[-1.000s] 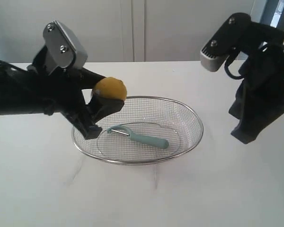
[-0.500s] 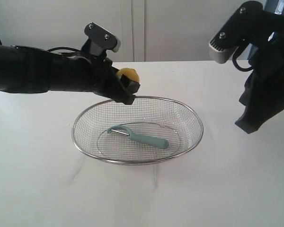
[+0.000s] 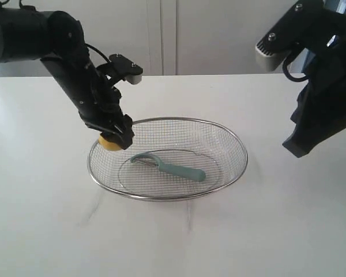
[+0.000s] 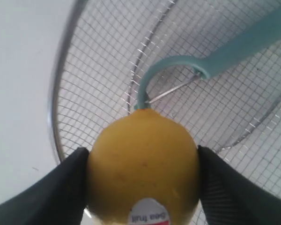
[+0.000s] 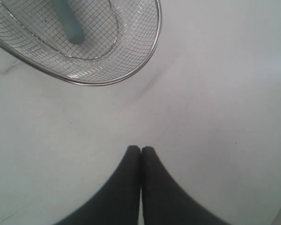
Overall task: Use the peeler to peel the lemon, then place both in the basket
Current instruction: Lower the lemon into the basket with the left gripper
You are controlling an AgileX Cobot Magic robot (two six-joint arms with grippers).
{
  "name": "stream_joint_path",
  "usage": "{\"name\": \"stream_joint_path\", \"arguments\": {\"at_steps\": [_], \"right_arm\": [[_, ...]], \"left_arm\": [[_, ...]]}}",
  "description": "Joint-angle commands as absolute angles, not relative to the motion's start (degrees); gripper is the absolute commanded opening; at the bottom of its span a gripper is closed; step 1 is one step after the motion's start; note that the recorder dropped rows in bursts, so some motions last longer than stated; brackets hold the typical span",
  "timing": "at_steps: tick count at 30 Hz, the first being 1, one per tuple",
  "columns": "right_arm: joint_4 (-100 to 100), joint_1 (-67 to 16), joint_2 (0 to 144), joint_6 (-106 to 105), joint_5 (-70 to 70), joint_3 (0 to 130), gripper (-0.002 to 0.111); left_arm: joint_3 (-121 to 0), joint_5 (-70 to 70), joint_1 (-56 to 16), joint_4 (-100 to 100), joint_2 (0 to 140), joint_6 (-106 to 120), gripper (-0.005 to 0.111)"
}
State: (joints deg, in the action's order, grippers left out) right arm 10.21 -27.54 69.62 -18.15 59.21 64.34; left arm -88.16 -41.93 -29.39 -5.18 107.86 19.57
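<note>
Left gripper (image 3: 115, 137), clamped on the lemon (image 4: 143, 164), has swung down to the basket (image 3: 219, 130) rim at center-left, peeler (image 3: 174, 168) already inside and right gripper (image 5: 140, 152) pinched shut and empty, so release looks next.

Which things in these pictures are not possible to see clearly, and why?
- Exterior view: the lemon is mostly hidden by the left tool.
- Left wrist view: the lemon's sticker is cut off by the picture's edge.
- Right wrist view: the peeler blade is cut off; only the handle shows.
</note>
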Motion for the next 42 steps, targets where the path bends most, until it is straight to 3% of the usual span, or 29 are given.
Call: {"name": "stream_joint_path", "arguments": {"at_steps": [1, 22, 24, 26, 31, 33, 42], "right_arm": [[10.6, -27.3, 69.2, -17.7, 58.4, 64.5, 0.000], [10.6, -27.3, 69.2, -17.7, 58.2, 64.5, 0.000], [10.6, -27.3, 69.2, -17.7, 58.2, 64.5, 0.000], [10.6, -27.3, 69.2, -17.6, 58.2, 64.5, 0.000], [10.6, -27.3, 69.2, -17.5, 58.2, 64.5, 0.000], [10.6, -27.3, 69.2, -17.5, 58.2, 64.5, 0.000], [10.6, -27.3, 69.2, -17.3, 58.2, 64.5, 0.000]], "left_arm": [[-89.5, -42.8, -30.4, -5.0, 108.1, 16.6, 0.000], [-89.4, -41.6, -30.4, -16.7, 117.6, 20.6, 0.000], [-89.4, -41.6, -30.4, -16.7, 117.6, 20.6, 0.006], [-89.4, -41.6, -30.4, -16.7, 117.6, 20.9, 0.022], [-89.4, -41.6, -30.4, -18.0, 117.6, 20.9, 0.075], [-89.5, -41.6, -30.4, -18.3, 117.3, 20.9, 0.081], [-91.0, -42.1, -30.4, -18.7, 111.7, 20.9, 0.081]]}}
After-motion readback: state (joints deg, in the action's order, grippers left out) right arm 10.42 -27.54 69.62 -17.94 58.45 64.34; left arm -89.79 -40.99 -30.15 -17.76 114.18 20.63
